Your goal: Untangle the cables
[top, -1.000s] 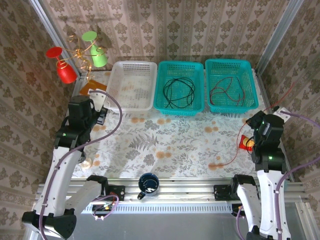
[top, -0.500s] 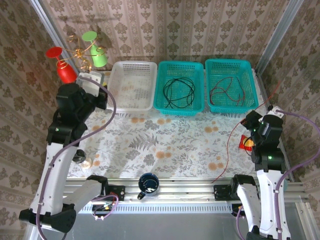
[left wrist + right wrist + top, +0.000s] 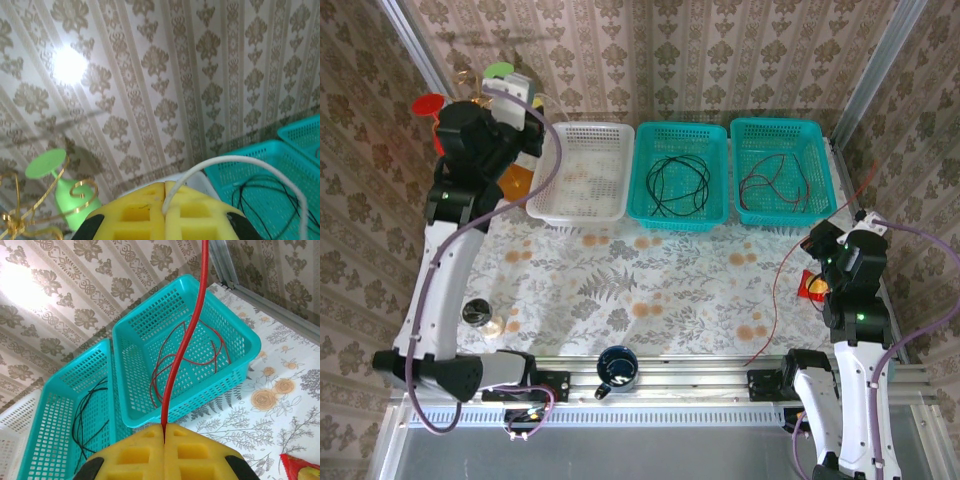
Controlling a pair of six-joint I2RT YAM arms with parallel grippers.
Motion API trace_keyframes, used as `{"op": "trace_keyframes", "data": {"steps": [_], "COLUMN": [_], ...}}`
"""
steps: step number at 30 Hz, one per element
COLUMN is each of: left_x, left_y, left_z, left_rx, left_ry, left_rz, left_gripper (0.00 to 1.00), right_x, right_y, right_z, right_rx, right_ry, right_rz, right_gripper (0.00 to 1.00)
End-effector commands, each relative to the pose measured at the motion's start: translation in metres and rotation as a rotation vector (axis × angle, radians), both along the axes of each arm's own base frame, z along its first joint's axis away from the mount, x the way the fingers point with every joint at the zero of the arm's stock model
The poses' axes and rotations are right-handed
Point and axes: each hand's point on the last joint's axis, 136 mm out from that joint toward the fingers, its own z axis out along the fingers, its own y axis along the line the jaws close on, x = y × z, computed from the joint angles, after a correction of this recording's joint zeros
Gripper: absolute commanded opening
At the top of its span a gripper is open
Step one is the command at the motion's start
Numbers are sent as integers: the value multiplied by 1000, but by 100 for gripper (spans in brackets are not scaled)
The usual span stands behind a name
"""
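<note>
Red cable (image 3: 165,405) clamped in right jaws, white cable (image 3: 235,158) in left jaws — 3 baskets (image 3: 682,224) beyond.

The left arm (image 3: 438,262) reaches from its base at the near edge of the counter toward the far left corner, its forearm long and nearly straight and its wrist lifted to face the back wall. The left gripper (image 3: 165,202) has its yellow jaws pressed together on a white cable (image 3: 240,159) that arcs out from the seam between them. The right arm (image 3: 858,345) stands folded by the counter's right edge. The right gripper (image 3: 164,437) has its jaws closed on a red cable (image 3: 182,350), which rises straight from the seam.
</note>
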Motion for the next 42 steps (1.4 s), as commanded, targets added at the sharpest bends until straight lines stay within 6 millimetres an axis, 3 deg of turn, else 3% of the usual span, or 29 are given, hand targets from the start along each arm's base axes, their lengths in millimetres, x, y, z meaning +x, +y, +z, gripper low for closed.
{"op": "trace_keyframes", "data": {"steps": [1, 5, 8, 10, 12, 15, 18, 21, 23, 26, 30, 34, 36, 39, 42], "left_x": [6, 15, 34, 56, 79, 97, 107, 112, 111, 108, 104, 99, 97, 95, 94], "left_y": [-3, -1, 6, 14, 14, 2, -1, 2, -2, -20, -40, -42, -41, -33, -21], "left_z": [27, 28, 7, -28, -78, -152, -214, -253, -262, -242, -174, -96, -69, -38, -19], "left_rx": [-8, -7, 39, 81, 158, 242, 270, 263, 258, 216, 116, -8, -31, -35, -23], "left_ry": [-75, -84, -48, 24, 122, 275, 400, 487, 509, 459, 342, 202, 160, 103, 44], "left_rz": [-22, -16, 18, 53, 69, 46, 62, 98, 85, 20, -25, -36, -36, -9, 43], "left_gripper": [0, 0, 0, 0, 0, 0, 0, 0, 0, 0, 0, 0, 0, 0, 0], "right_x": [4, 9, 13, 14, 13, 10, 6, 2, 1, 1, 3, 3, 2, 1, 0], "right_y": [5, 11, 19, 23, 26, 27, 27, 28, 29, 29, 29, 30, 30, 29, 30], "right_z": [12, 9, 10, 13, 17, 26, 37, 43, 46, 47, 45, 43, 43, 44, 47], "right_rx": [41, 88, 129, 142, 146, 135, 112, 93, 84, 79, 91, 92, 88, 86, 88], "right_ry": [-53, -56, -78, -89, -99, -112, -123, -126, -128, -127, -126, -122, -119, -121, -129], "right_rz": [18, 45, 83, 106, 120, 126, 132, 138, 144, 145, 146, 147, 147, 145, 146], "right_gripper": [0, 0, 0, 0, 0, 0, 0, 0, 0, 0, 0, 0, 0, 0, 0]}}
